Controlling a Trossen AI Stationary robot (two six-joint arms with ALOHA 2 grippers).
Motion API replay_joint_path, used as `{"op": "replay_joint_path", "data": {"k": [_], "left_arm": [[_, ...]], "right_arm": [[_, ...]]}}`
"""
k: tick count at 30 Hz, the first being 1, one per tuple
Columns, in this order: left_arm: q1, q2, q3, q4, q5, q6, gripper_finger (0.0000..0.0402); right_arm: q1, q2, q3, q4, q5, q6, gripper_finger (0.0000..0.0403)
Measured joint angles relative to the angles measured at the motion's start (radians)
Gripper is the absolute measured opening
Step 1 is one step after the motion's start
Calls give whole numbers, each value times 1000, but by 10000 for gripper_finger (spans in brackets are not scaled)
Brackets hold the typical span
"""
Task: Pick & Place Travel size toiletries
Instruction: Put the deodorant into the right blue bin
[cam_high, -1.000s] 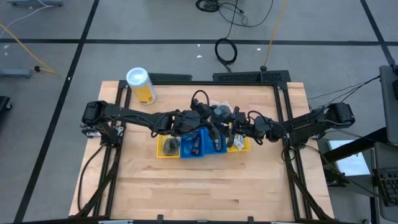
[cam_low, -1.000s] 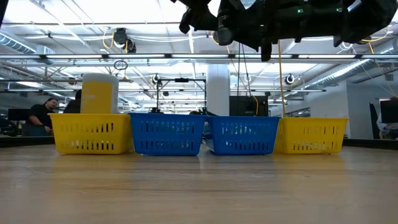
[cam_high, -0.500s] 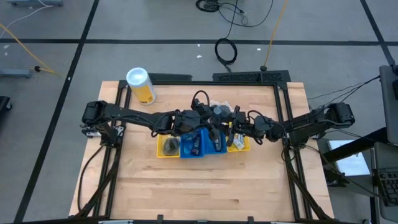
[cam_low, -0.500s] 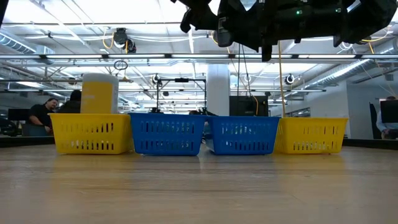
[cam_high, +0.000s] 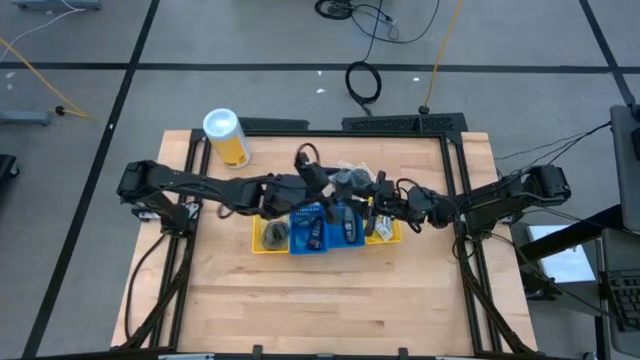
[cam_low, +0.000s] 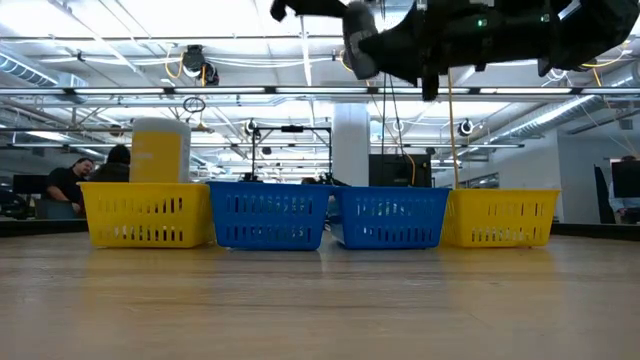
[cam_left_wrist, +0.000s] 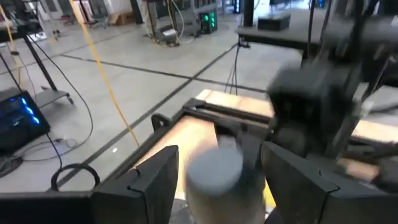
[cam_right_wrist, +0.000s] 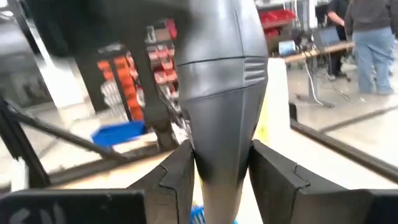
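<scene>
My left gripper (cam_high: 322, 198) hangs over the blue bins; in its wrist view a grey round-topped toiletry piece (cam_left_wrist: 214, 174) stands before its fingers. My right gripper (cam_high: 372, 208) hovers over the right-hand bins and is shut on a dark grey tapered toiletry piece (cam_right_wrist: 222, 124). My right gripper sits high above the bin row in the low view (cam_low: 430, 50). More toiletries lie in a pile (cam_high: 352, 177) on the table behind the bins. The left yellow bin (cam_high: 270, 236) holds dark grey pieces and the blue bin (cam_high: 308, 232) holds dark bottles. My left gripper is part open and holds nothing; the grey round-topped piece (cam_left_wrist: 214, 186) before it is the one my right gripper holds; the picture is blurred. My right gripper pinches the dark grey tapered piece near its narrow lower end (cam_right_wrist: 221, 186) between its two fingers (cam_right_wrist: 177, 180). The piece stands up out of the hold, lifted clear.
Four bins stand in a row: yellow (cam_low: 147, 213), blue (cam_low: 268, 215), blue (cam_low: 392, 215), yellow (cam_low: 500, 217). A yellow canister with a white lid (cam_high: 226, 135) stands at the far left of the table. People sit in the room beyond (cam_low: 70, 185). Bare wood lies toward the near edge.
My left arm has drawn back toward the table's left and far side, and its wrist has turned; its gripper has shifted a little left over the bins. My right arm has kept still.
</scene>
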Motion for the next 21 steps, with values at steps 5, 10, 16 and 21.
{"op": "replay_joint_path", "data": {"k": [5,10,16,21], "left_arm": [[-7,-51,2,-44,-3,-1,227],[-20,-68,2,-82,-9,1,227],[-23,-68,1,-140,-28,-7,227],[-18,-67,1,-175,-30,-24,227]], "right_arm": [[2,1,-2,-54,0,24,117],[31,1,-2,-145,-2,55,117],[76,1,-2,-284,-1,118,117],[100,1,-2,-354,-1,162,117]]}}
